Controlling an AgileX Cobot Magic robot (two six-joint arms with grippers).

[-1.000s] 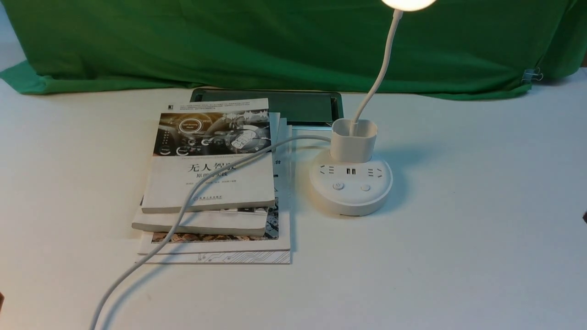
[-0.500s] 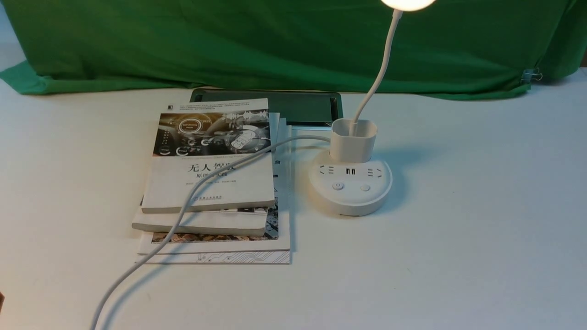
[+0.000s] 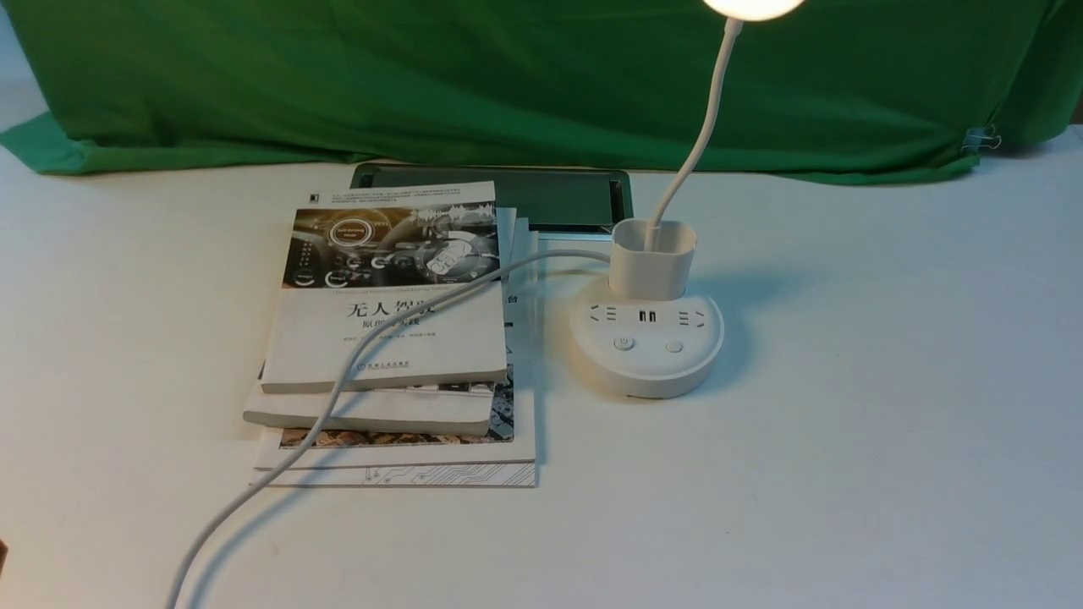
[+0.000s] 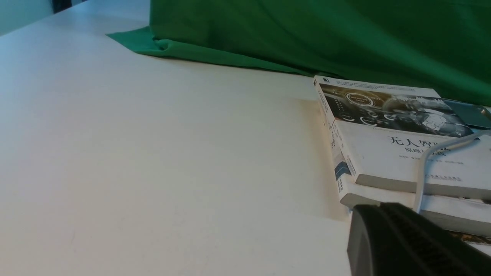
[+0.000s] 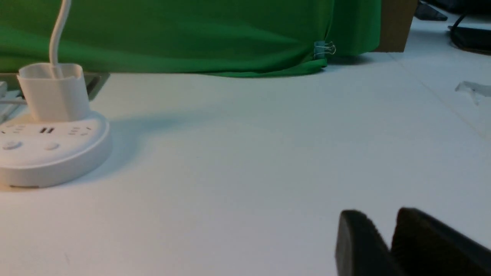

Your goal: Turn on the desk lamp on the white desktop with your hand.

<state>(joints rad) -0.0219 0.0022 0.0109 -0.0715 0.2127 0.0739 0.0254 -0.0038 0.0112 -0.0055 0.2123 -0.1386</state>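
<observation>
Lamp (image 3: 647,347) with round white base and glowing head, right of stacked paper books (image 3: 385,296), black right gripper (image 5: 378,230) parted, black left gripper (image 4: 383,226) seemingly closed

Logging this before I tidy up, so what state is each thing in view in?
Desk lamp: lit, upright
Books: closed, stacked flat
White cable: draped across the books
Binder clip: clamped on the green cloth
Left end effector: shut
Right end effector: open
</observation>
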